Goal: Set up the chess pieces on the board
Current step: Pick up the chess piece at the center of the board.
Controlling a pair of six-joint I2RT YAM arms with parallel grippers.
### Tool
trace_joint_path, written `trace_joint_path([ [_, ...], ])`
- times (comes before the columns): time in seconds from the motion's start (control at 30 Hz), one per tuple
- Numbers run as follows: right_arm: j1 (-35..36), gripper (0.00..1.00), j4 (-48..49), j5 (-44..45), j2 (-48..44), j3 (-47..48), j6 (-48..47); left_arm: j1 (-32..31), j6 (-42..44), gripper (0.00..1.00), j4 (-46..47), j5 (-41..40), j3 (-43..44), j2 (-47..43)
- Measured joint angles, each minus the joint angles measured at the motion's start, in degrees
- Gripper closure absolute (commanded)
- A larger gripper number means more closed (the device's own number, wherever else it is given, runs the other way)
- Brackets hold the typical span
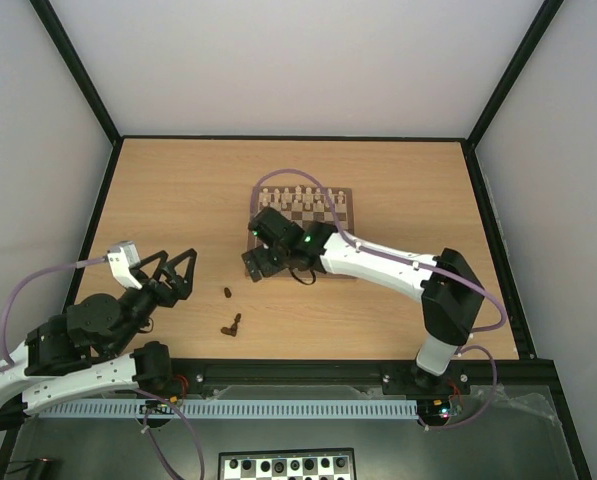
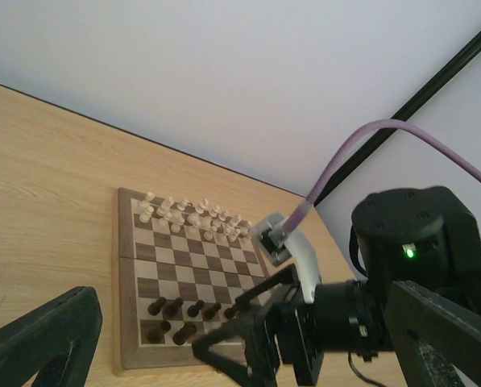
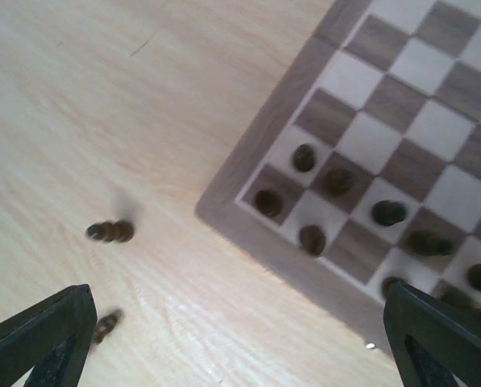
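**Placement.** Board [image 2: 125, 282] sits mid-table, well fwd of both arm bases. Cream pieces [image 1: 298, 195] fill the far rows. Dark pieces [image 3: 337, 181] stand in the near rows at the left corner, one per square, several squares bare. Judged: near side part-filled, setup incomplete. Three loose dark pieces lie on the table [image 1: 378, 160], off the board's near-left corner: one [image 1: 226, 292] nearer the board, two [image 1: 233, 325] closer to the arms, one apparently tipped over. Wrist view too blurred to tell piece types.

**Right pincer** [image 3: 236, 294]. Hangs above the board's near-left corner, camera looking down on the border and bare table. Fingers spread wide, nothing between them, touching nothing. Judged: placed to go for a loose piece next.

**Left pincer** [image 1: 175, 262]. Raised over the table's left side, well apart from board and loose pieces. Fingers wide apart, empty, no contact. Judged: parked clear of the right arm's work.
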Motion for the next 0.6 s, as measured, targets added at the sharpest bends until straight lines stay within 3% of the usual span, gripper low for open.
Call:
trace_joint_path([
  [0.13,3.7,0.00,0.2,-1.3,0.5,-0.3,-0.2,0.0,0.0,0.00,-0.3,-0.6,0.1,0.0],
  [0.37,8.3,0.31,0.9,-3.9,5.2,1.0,-0.5,0.0,-0.3,0.01,-1.3,-0.7,0.3,0.0],
  [0.43,9.1,0.46,1.1,-4.4,6.7,1.4,-0.5,0.0,-0.3,0.01,-1.4,-0.7,0.3,-0.1],
  [0.6,11.1,0.54,1.3,-5.2,8.7,1.7,-0.1,0.0,-0.5,0.00,-1.8,-0.7,0.9,-0.4],
])
